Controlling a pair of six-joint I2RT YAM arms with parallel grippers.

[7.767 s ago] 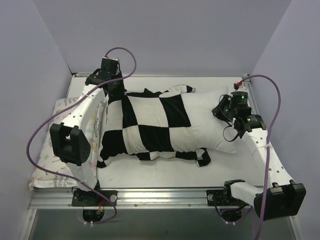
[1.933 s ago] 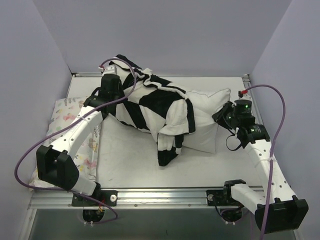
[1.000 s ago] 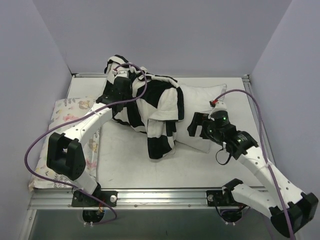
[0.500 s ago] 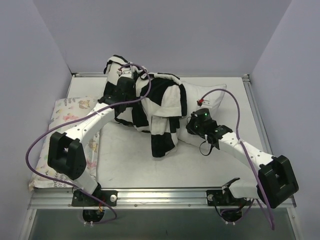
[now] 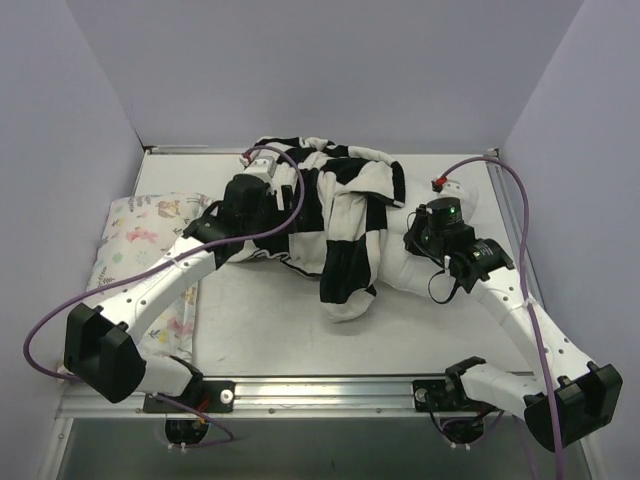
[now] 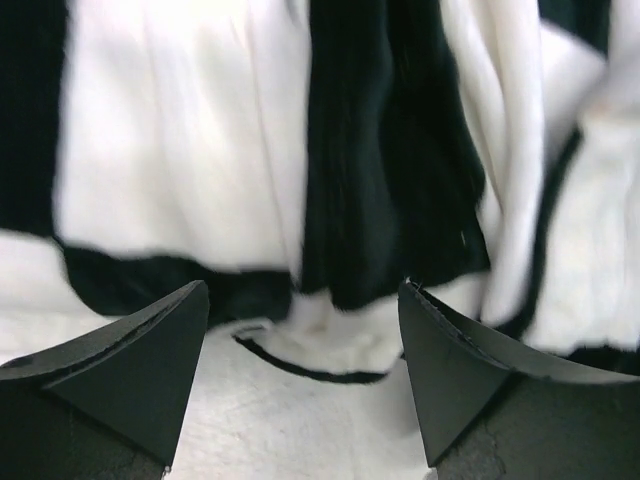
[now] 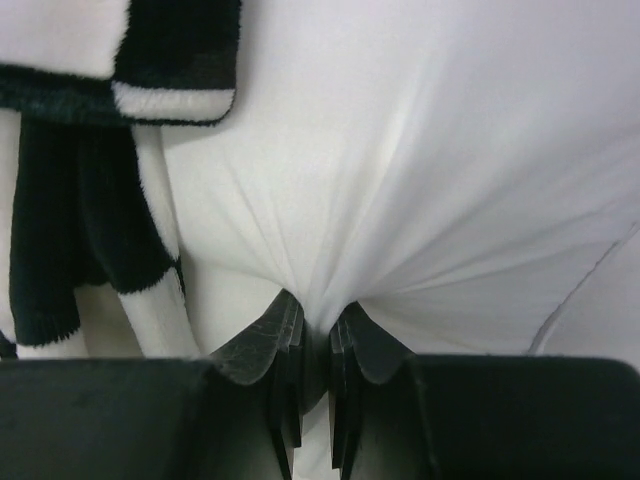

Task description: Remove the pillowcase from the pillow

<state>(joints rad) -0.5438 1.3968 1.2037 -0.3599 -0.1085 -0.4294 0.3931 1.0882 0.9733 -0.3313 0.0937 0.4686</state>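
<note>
One flap of the pillowcase [image 5: 345, 265] is trailing toward 6 o'clock; the rest is bunching over the pillow [image 7: 420, 150], covering its 9 o'clock part. Left end effector [image 6: 300, 300] is standing wide open, gripping nothing, with the pillowcase hem just beyond its tips. Right end effector [image 7: 310, 310] is pinching a pillow fold, jaws nearly closed. Bare worktop [image 5: 270, 320] is lying at 6 o'clock; floral pillow [image 5: 140, 230] is crowding the 9 o'clock edge.
</note>
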